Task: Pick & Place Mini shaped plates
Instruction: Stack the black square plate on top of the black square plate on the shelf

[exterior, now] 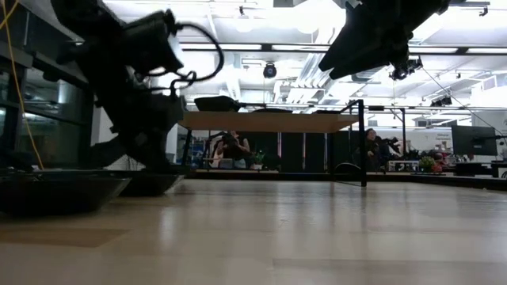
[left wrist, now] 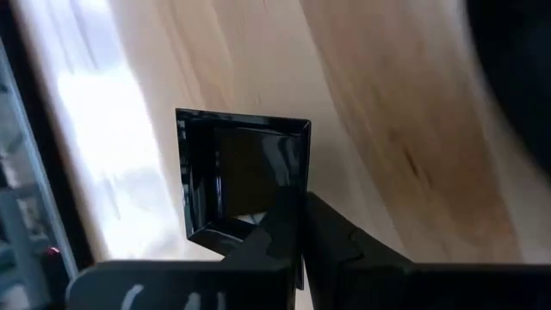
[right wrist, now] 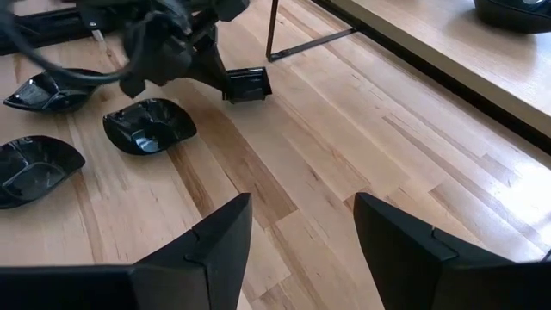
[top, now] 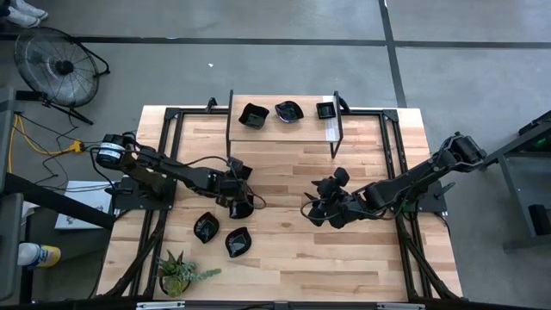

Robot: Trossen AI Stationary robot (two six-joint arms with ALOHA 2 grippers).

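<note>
My left gripper (top: 244, 207) is shut on a small glossy black square plate (left wrist: 245, 172), which also shows in the right wrist view (right wrist: 248, 84), left of the table's middle. My right gripper (top: 317, 209) hangs open right of the middle, nothing between its fingers (right wrist: 301, 232). Three more black plates (top: 206, 226) (top: 238, 242) rest on their bases on the table, near of the left gripper. Three plates (top: 253, 114) (top: 288, 111) (top: 326, 109) sit on the raised shelf at the far side. My left gripper pinches one side wall of the square plate (left wrist: 303, 194) between its two fingers, one finger (left wrist: 271, 237) inside the dish and the other outside. The fingers slant down from the table's left. The plate sits tilted in the hold, seemingly just clear of the wood (right wrist: 250, 96).
A wooden shelf on a black frame (top: 284, 129) spans the far middle of the table. A green potted plant (top: 179, 274) stands at the near left corner. Bare wood lies between the two grippers and along the near right. People sit in the room behind.
</note>
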